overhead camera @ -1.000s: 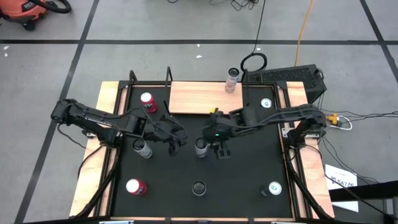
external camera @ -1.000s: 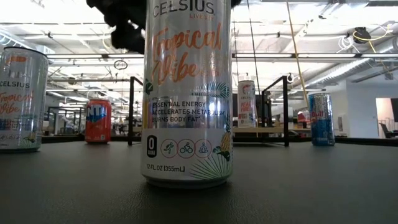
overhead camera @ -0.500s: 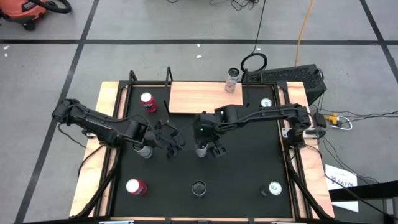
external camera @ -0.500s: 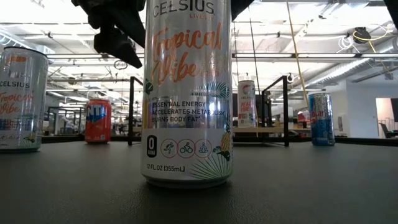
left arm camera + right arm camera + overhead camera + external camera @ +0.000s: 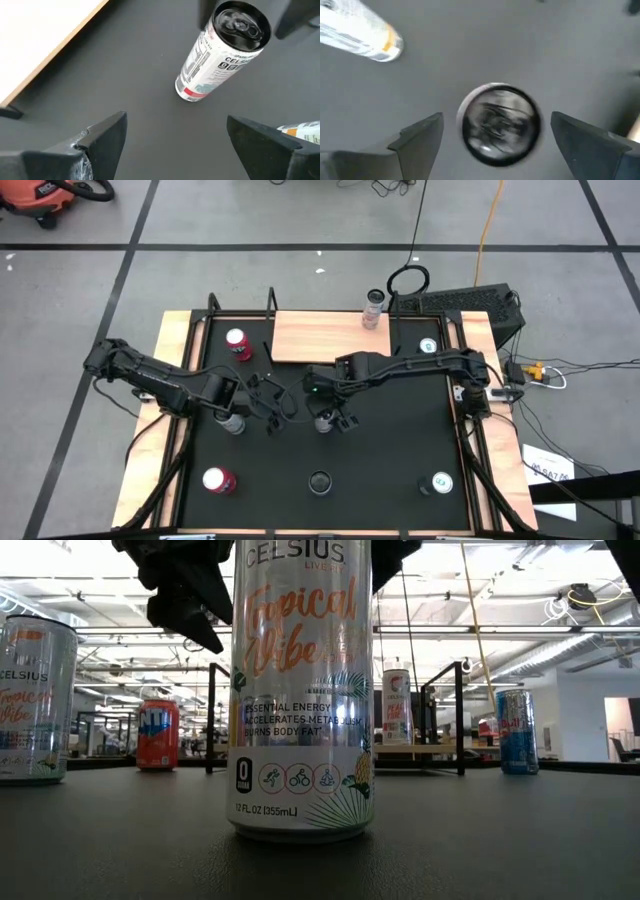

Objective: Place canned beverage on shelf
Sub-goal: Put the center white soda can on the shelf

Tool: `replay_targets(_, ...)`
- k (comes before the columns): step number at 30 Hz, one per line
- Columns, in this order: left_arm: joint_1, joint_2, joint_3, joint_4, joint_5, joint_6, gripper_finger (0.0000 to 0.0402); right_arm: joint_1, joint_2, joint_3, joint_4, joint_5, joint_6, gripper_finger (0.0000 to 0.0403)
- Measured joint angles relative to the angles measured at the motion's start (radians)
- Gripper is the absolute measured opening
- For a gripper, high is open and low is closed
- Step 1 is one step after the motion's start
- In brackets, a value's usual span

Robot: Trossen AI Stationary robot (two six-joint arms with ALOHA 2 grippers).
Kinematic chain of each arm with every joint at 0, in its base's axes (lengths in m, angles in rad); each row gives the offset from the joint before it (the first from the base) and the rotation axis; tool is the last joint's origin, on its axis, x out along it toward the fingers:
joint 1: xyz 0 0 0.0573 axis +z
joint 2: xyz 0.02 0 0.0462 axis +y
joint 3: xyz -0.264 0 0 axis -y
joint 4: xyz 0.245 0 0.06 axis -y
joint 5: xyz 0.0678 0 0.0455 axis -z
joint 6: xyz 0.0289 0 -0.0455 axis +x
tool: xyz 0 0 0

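From above, the right claw (image 5: pixel 328 418) hangs directly over a silver can (image 5: pixel 323 421) standing near the middle of the black bench (image 5: pixel 400 450), its fingers spread on either side of the can's top without gripping it. The left claw (image 5: pixel 275 412) sits just beside it on the can's other side, also released, with another silver can (image 5: pixel 231 421) close behind its wrist. The shelf (image 5: pixel 325 337), a light-wood board with black uprights, lies beyond both claws at the far edge of the bench; one slim can (image 5: pixel 373 310) stands at its far right corner, and a red can (image 5: pixel 238 344) stands on the bench off the shelf's left end. Nearer than the claws stand a second red can (image 5: pixel 218 480), a dark-topped can (image 5: pixel 320 481) and a green-topped can (image 5: pixel 440 483). At bench height, a tall Celsius can (image 5: pixel 300 690) fills the centre, and dark claw parts (image 5: pixel 185 585) hang above and behind it to the left; the shelf's board (image 5: pixel 420 749) and posts show far back with the slim can (image 5: pixel 397 706) on it. In the left wrist view, the left claw's fingers (image 5: pixel 102 137) stand wide apart, and the central can (image 5: pixel 220 52) stands ahead of them, untouched. In the right wrist view, the right claw's fingers (image 5: pixel 420 132) flank the can's round top (image 5: pixel 499 122) straight below, apart from it on both sides.
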Motion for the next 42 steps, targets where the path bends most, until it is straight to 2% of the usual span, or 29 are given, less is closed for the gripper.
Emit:
replay_targets(5,0.001,0.0,0.0,-0.012,0.0,-0.005,0.0343,0.0,0.019,0.0,0.023,-0.028,0.014,0.0354)
replay_targets(18,0.001,0.0,0.0,-0.016,-0.005,-0.026,0.0343,-0.006,0.061,0.001,0.0,0.002,0.055,0.0351)
replay_targets(22,0.001,0.0,0.0,-0.016,-0.005,-0.031,0.0343,-0.006,0.062,0.001,0.004,0.0,0.081,0.0318)
replay_targets(27,0.001,0.0,0.0,-0.014,-0.005,-0.03,0.0343,-0.008,0.062,0.001,-0.001,0.004,0.135,0.0238)
replay_targets(34,0.001,0.0,0.0,-0.013,-0.009,-0.03,0.0343,-0.027,0.026,0.001,-0.051,0.076,0.304,0.0234)
replay_targets(42,0.001,0.0,0.0,-0.011,-0.057,-0.03,0.0343,-0.129,-0.069,0.061,-0.166,0.161,0.486,0.0239)
